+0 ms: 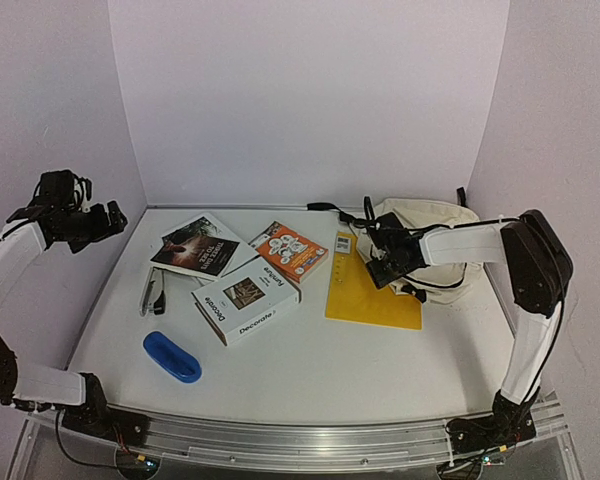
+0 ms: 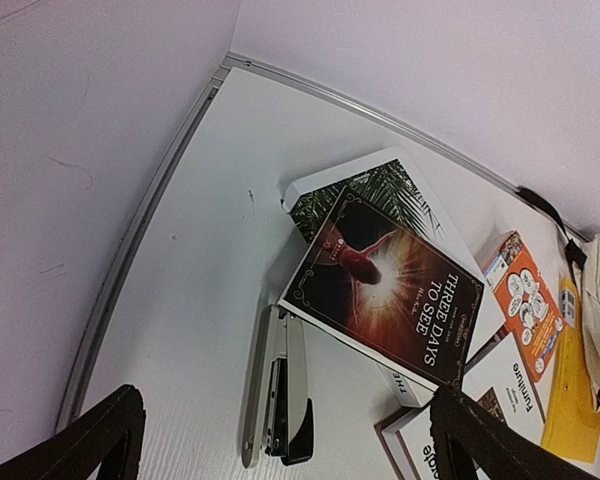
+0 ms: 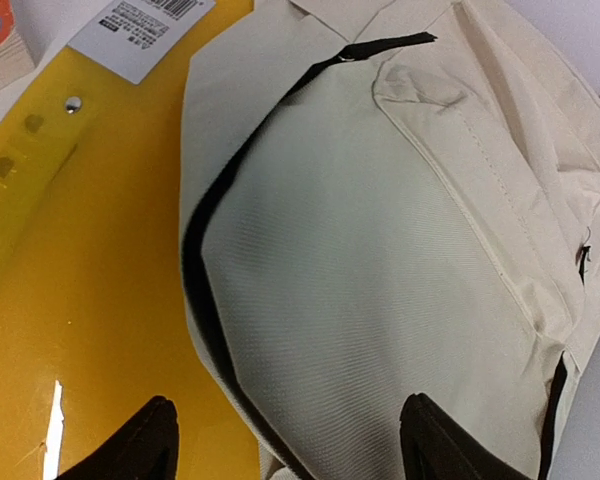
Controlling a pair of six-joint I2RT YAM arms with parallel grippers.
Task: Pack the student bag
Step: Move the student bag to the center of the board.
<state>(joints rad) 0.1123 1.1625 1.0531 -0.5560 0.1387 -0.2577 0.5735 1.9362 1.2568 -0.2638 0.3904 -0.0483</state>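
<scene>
The student bag (image 1: pixel 438 232), cream fabric with black zippers, lies at the back right of the table, its left edge overlapping a yellow folder (image 1: pixel 370 292). My right gripper (image 1: pixel 388 264) hovers low over that edge. In the right wrist view its jaws stand apart (image 3: pixel 285 408), one fingertip over the yellow folder (image 3: pixel 80 300) and the other over the bag's front panel (image 3: pixel 380 250), with fabric and the black zipper line between them. They grip nothing. My left gripper (image 1: pixel 108 218) is raised at the far left, open and empty (image 2: pixel 285 395), above a stapler (image 2: pixel 278 390).
Left of the folder lie a dark "Three Days to See" book (image 1: pixel 195 247) on another book, an orange booklet (image 1: pixel 289 250), a white "Decorate" book (image 1: pixel 245 298), the stapler (image 1: pixel 152 292) and a blue oval case (image 1: pixel 171 356). The bag's black strap lies at the table's back edge.
</scene>
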